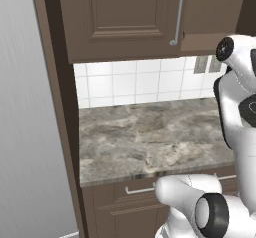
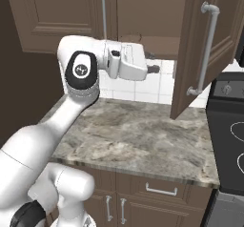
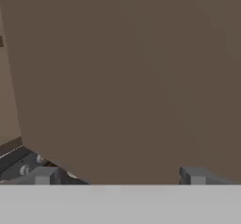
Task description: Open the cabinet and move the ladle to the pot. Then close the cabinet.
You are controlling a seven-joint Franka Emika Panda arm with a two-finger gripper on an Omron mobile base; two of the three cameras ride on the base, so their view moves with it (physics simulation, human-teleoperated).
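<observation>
1. Two finger tips (image 3: 42, 175) stand spread wide at the bottom of the hand view, nothing between them; the gripper (image 2: 155, 69) is empty and points sideways toward the open right door (image 2: 188, 40) of the cabinet (image 1: 125, 17)
2. Hand view faces a flat brown panel close up, likely that door's inner face; can't tell if the tips touch it
3. Cabinet is up on the wall over the counter (image 2: 138, 135): right door swung out toward the stove (image 2: 228, 126), its long silver handle (image 2: 206, 49) on the far outer side; left door shut, with its own bar handle (image 1: 177, 17)
4. What lies on the shelf inside is too dim to tell, so the ladle's spot is not confirmed
5. Handling, door: rigid wood panel on hinges, so it moves only along its arc; likely swings easily. The bar is smooth metal and probably slippery, so clamp across its middle, jaws square to it, or just push the flat panel to close
6. Handling, ladle (judged from the task): light, stiff, not fragile. The thin curved handle can twist in a pinch and the bowl end is heavier, so take the handle close to the bowl
7. Stage: cabinet looks open, ladle move not yet done, closing comes last
</observation>
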